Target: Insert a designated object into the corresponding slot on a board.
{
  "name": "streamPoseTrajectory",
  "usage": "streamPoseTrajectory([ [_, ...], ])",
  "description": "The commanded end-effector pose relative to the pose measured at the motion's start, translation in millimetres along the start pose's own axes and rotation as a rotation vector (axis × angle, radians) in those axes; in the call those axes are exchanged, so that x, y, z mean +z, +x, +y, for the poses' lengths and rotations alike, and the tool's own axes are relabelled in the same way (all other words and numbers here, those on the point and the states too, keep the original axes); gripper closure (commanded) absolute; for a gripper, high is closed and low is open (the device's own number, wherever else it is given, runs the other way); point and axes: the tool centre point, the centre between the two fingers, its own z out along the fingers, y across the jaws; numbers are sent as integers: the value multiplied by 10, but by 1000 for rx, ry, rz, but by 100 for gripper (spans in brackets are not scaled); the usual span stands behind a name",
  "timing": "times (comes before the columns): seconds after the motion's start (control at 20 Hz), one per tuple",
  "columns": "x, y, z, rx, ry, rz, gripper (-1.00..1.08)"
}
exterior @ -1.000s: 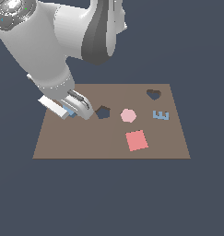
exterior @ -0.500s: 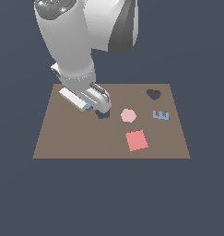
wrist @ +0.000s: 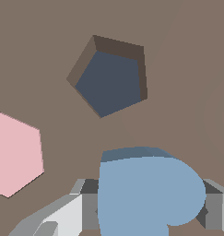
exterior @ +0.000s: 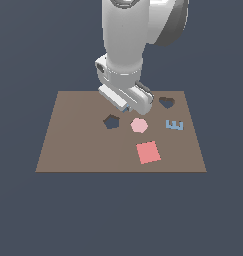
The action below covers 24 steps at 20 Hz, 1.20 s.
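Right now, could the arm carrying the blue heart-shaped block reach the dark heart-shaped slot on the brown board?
Probably yes: the slot lies open close beside the gripper, nothing between them.

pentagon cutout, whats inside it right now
Nothing: the pentagon cutout shows only its brown walls and a dark floor. The blue heart sits in the gripper beside it, above the board, not over the hole.

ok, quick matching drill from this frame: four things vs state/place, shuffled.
1. blue heart
2. heart slot
3. pink hexagon
4. red square

a. empty cutout in the board
b. lying flat nearest the board's front edge
c. held in the claw
d. lying beside the pentagon cutout

Pairs: 1-c, 2-a, 3-d, 4-b
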Motion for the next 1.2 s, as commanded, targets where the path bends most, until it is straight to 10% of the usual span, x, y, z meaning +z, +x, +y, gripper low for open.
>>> streamPoseTrajectory([
  [0.0, -10, -232, -136, 31, 0, 0, 108],
  [1.15, -49, -1298, -1005, 182, 1, 0, 108],
])
